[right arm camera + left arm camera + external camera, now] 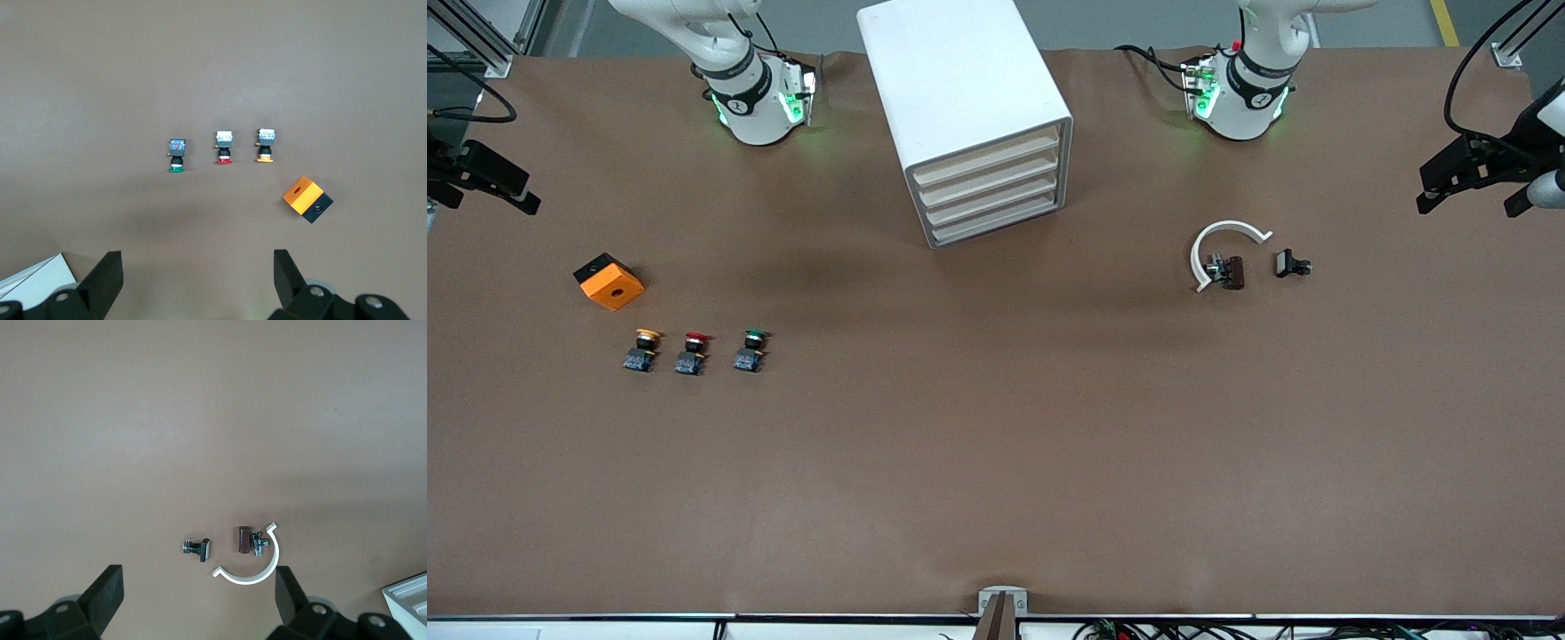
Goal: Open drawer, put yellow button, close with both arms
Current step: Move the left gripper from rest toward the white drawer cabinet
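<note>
The white cabinet (951,71) stands between the arms' bases. Its topmost drawer (985,153) is shut, like the three below it. The yellow button (643,348) stands toward the right arm's end of the table, beside a red-capped button (692,352) and a green-capped one (751,349). It also shows in the right wrist view (265,145). My right gripper (198,280) is open and empty, high over the table between the cabinet and the buttons. My left gripper (199,600) is open and empty, high over a white ring (257,570). Both grippers show in the front view.
An orange block (608,281) lies near the buttons. The white ring (1218,244), a brown part (1234,272) and a small black part (1291,264) lie toward the left arm's end. My black grippers reach in at both table ends (480,178) (1476,173).
</note>
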`<action>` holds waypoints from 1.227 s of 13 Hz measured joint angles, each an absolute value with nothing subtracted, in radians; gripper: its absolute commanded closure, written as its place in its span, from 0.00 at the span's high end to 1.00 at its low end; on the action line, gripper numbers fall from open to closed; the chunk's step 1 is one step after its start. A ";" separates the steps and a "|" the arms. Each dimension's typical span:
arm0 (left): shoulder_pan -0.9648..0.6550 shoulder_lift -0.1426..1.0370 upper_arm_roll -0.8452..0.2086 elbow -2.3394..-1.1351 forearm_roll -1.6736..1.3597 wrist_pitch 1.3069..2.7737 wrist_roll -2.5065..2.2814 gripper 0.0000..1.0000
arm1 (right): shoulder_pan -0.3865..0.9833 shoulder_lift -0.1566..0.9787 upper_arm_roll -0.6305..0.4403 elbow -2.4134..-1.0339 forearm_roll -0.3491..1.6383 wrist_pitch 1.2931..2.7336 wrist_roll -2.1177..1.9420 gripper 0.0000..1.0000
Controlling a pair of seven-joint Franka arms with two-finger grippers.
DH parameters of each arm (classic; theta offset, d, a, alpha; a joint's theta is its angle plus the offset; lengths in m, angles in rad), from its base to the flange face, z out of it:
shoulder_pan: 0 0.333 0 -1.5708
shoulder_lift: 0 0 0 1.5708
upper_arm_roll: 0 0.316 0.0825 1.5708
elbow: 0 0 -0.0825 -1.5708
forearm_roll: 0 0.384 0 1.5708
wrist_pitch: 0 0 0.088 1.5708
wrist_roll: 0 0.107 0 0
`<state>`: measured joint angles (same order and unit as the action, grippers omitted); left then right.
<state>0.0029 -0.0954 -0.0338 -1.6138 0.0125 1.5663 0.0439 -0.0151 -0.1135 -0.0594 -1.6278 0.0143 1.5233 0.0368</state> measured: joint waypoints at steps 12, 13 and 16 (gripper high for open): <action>-0.007 -0.048 -0.036 -1.617 -0.054 1.565 0.141 1.00 | -0.015 -0.125 -0.053 -1.628 0.014 1.524 0.035 1.00; -0.015 -0.032 -0.037 -1.619 -0.064 1.564 0.173 1.00 | -0.015 -0.127 -0.053 -1.628 0.014 1.524 0.035 1.00; -0.053 0.029 -0.038 -1.623 -0.135 1.564 0.287 1.00 | -0.015 -0.130 -0.051 -1.628 0.014 1.524 0.035 1.00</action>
